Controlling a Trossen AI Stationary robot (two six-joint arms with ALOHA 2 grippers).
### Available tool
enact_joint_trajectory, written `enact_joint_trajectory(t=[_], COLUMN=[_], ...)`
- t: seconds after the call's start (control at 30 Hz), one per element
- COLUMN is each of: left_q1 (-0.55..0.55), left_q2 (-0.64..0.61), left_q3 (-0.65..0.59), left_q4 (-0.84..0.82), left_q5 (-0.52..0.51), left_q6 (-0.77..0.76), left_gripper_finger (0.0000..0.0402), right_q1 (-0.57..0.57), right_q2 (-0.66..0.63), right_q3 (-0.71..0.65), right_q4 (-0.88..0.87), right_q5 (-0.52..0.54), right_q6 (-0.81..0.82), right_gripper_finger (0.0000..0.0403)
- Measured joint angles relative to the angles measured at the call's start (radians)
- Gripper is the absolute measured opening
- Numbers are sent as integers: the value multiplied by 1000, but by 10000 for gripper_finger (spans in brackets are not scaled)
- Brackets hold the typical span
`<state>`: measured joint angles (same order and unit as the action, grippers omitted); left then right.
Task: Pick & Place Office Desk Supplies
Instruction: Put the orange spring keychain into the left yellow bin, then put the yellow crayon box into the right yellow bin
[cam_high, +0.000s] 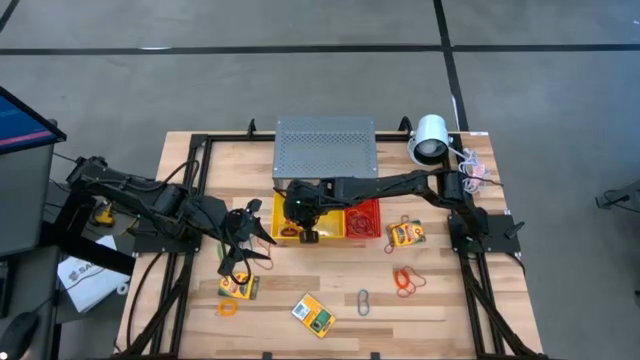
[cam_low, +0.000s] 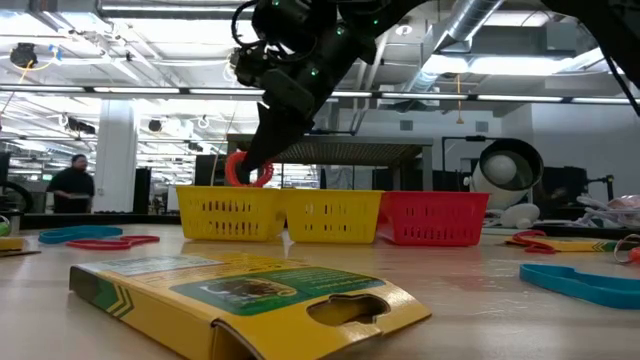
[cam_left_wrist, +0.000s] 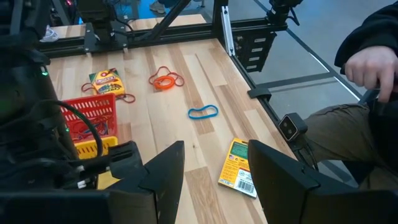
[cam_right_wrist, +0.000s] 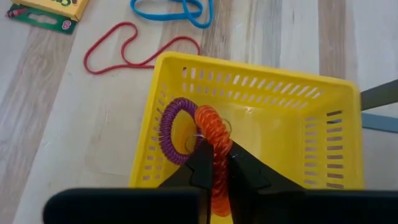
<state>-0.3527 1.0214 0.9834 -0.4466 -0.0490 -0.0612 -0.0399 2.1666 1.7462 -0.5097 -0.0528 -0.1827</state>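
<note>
The right gripper (cam_right_wrist: 214, 163) is hanging directly over a yellow plastic mesh basket (cam_right_wrist: 280, 99), its dark fingers clamped together on an orange coiled band loop (cam_right_wrist: 211, 134); a purple coiled band loop (cam_right_wrist: 173, 130) is showing right beside the orange one, though whether it is caught in the grip or already lying in the basket cannot be told. Holding the loop above the open basket looks like the set-up for a drop, so the placing step is probably almost done. The left gripper (cam_left_wrist: 214, 171) is waiting over the table's left part with its fingers apart and nothing between them. A red plastic mesh basket (cam_high: 364, 220) is standing just beyond a second yellow one, with a big grey perforated metal box (cam_high: 325, 148) behind all three. Yellow-and-green card boxes (cam_high: 314, 314), thin red band loops (cam_right_wrist: 134, 46) and a blue rubber band loop are lying scattered on the wooden table (cam_high: 440, 300), none blocking the basket's mouth.
</note>
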Motion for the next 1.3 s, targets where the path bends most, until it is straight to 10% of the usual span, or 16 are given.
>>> enact_joint_trajectory(t=[0.5,1.3], left_q1=[0,0], left_q2=[0,-1], left_q3=[0,0], left_q4=[0,-1], left_q5=[-4,-4], left_q6=[0,-8], left_gripper_finger=[172,172], right_q1=[7,31], right_q2=[0,-29], right_q3=[0,1], right_q4=[9,50], right_q5=[-44,-83], right_q6=[0,27], right_gripper_finger=[30,182])
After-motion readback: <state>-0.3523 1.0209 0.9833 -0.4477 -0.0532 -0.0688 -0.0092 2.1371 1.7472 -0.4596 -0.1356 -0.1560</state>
